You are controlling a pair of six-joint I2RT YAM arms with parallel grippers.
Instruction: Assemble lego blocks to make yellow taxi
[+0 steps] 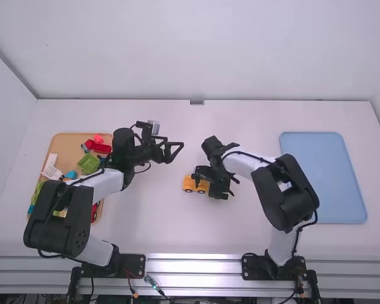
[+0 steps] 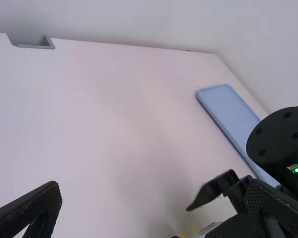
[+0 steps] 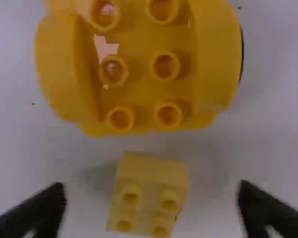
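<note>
My right gripper (image 1: 219,188) is low over the middle of the table, right beside the yellow car base (image 1: 195,184). In the right wrist view the yellow base (image 3: 139,69) lies studs up, and a small paler yellow brick (image 3: 148,193) lies apart from it, between the spread fingers of the right gripper (image 3: 151,210). Nothing is held there. My left gripper (image 1: 175,151) hangs over the table, left of the middle and farther back than the base; in the left wrist view the left gripper (image 2: 154,210) stands open with nothing between its fingers.
On the left, an orange tray (image 1: 66,144) holds red, green and blue blocks, partly under the left arm. At the right lies a blue tray (image 1: 323,177). In the left wrist view, the right arm (image 2: 283,144) stands close by the left gripper's fingers.
</note>
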